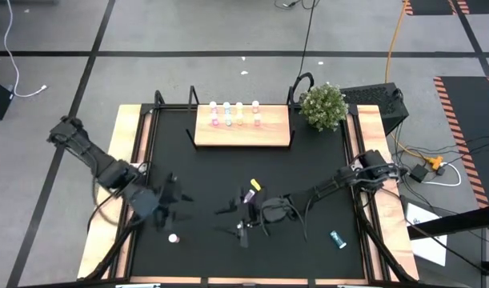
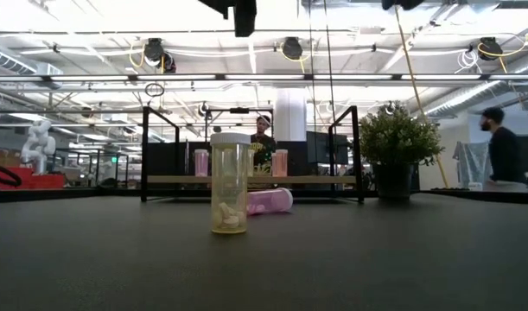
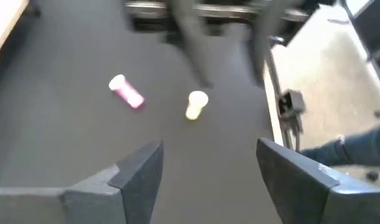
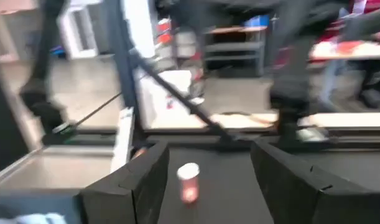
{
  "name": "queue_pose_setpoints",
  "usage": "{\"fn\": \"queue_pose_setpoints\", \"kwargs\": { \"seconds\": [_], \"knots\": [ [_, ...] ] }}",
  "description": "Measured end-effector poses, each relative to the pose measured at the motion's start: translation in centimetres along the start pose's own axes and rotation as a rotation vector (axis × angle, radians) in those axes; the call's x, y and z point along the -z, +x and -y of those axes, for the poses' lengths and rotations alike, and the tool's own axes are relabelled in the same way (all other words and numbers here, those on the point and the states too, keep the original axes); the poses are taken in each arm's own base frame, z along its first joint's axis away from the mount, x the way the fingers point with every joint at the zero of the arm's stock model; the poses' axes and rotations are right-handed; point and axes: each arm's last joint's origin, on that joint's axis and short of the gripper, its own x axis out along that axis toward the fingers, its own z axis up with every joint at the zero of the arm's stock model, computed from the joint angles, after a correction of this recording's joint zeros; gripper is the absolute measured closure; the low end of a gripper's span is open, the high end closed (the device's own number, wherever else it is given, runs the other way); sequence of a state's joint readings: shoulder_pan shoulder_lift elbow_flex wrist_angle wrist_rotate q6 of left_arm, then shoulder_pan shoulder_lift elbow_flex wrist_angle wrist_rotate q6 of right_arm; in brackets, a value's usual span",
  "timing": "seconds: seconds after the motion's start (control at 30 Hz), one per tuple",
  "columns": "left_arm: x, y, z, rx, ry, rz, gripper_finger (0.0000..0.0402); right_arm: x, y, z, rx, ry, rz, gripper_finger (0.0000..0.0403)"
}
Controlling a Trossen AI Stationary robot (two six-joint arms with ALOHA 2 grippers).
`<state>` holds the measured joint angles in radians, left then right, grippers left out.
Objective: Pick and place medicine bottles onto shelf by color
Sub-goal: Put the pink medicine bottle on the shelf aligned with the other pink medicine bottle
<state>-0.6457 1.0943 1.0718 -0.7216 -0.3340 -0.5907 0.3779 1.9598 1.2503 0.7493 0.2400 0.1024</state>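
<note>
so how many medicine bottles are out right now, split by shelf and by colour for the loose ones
bottles on the shelf: 4
loose yellow bottle: 1
loose orange bottle: 1
loose pink bottle: 1
loose blue-green bottle: 1
total: 8

The tabletop (image 1: pixel 220 184) is matt black and faintly grainy, edged with pale wood strips (image 1: pixel 126 160). The shelf (image 1: pixel 242 132) is a smooth light-wood board set in thin black metal brackets (image 2: pixel 147 151). The yellow bottle (image 2: pixel 229 183) is clear tinted plastic with a slight gloss and a matt white cap; the pink bottle (image 2: pixel 270 201) lying behind it looks like the same see-through plastic. The left gripper (image 3: pixel 205 171) has matt dark plastic fingers (image 3: pixel 143 165) with flat faces, as does the right gripper (image 4: pixel 205 177). The plant (image 2: pixel 395 138) sits in a matt dark pot.
</note>
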Motion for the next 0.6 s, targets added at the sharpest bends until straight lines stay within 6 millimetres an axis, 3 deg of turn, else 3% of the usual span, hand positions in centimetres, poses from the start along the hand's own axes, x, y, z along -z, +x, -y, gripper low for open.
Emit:
{"fn": "queue_pose_setpoints", "kwargs": {
  "seconds": [0.1, 0.3, 0.5, 0.6],
  "knots": [
    [0.8, 0.6, 1.2, 0.001, 0.021, -0.035, 0.0172, -0.4, 0.0, 0.2, 0.076, 0.001, 0.041, 0.0182],
    [3.2, 2.8, 3.0, -0.097, -0.129, -0.132, 0.0223, 0.4, -0.1, 0.9, 0.239, 0.093, -0.017, 0.0192],
    [3.9, 6.5, 3.1, -0.278, -0.398, -0.096, 0.0258, 2.7, -1.8, 4.1, 0.46, 0.534, -0.375, 0.0193],
    [3.9, 8.0, 2.9, -0.318, -0.468, -0.093, 0.0268, 3.5, -3.2, 5.5, 0.538, 0.665, -0.571, 0.0193]
  ]
}}
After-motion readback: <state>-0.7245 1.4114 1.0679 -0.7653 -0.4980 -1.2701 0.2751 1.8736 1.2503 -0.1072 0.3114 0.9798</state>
